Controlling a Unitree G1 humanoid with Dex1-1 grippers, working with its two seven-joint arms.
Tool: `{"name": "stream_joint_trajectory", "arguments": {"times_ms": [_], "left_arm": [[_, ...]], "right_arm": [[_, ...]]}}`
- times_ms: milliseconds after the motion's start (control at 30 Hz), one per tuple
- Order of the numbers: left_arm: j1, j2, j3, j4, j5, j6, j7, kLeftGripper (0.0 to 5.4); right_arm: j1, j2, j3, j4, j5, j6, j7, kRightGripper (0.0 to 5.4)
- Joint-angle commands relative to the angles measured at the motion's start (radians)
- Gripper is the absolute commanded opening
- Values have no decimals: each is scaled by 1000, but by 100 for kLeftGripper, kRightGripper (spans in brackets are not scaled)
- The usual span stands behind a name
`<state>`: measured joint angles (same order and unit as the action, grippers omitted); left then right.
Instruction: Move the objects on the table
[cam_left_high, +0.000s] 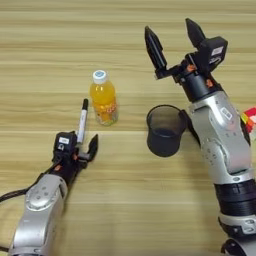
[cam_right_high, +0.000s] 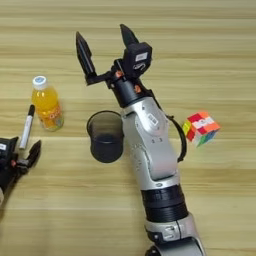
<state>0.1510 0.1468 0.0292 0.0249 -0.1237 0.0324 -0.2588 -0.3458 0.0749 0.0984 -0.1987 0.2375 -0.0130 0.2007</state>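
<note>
Left eye view: the dark translucent cup (cam_left_high: 165, 130) stands upright on the table (cam_left_high: 50, 40), mouth up, with nothing visible inside; the orange-drink bottle (cam_left_high: 103, 98) stands upright to its left, white cap on, filled with orange liquid. A black-and-white marker pen (cam_left_high: 82, 121) lies just left of the bottle, its long axis running nearly away from me, black cap at the far end. My left gripper (cam_left_high: 84, 146) sits at the pen's near end with fingers spread (whether they touch the pen, I cannot tell). Right eye view: my right gripper (cam_right_high: 102, 42) hovers beyond the cup, its two black fingers spread wide and pointing away; a colour cube (cam_right_high: 200, 128) lies right of my arm.
</note>
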Motion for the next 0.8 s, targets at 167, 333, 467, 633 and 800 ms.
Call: {"name": "stream_joint_trajectory", "arguments": {"times_ms": [167, 333, 467, 633, 800], "left_arm": [[-2, -11, -2, -7, -6, -36, -9, 456], [-2, -17, -2, -6, -5, -44, -8, 504], [-4, -23, 0, -8, -9, -58, -9, 537], [-10, -31, 16, -14, -28, -88, -11, 537], [-14, -32, 13, -17, -35, -109, -16, 537]], "right_arm": [[56, -50, -61, 31, -81, -9, -65, 540], [95, -80, -103, 58, -103, -15, -87, 540], [131, -105, -138, 90, -116, -17, -102, 540], [169, -133, -177, 126, -131, -30, -118, 540], [190, -157, -238, 175, -121, -35, -132, 540]]}}
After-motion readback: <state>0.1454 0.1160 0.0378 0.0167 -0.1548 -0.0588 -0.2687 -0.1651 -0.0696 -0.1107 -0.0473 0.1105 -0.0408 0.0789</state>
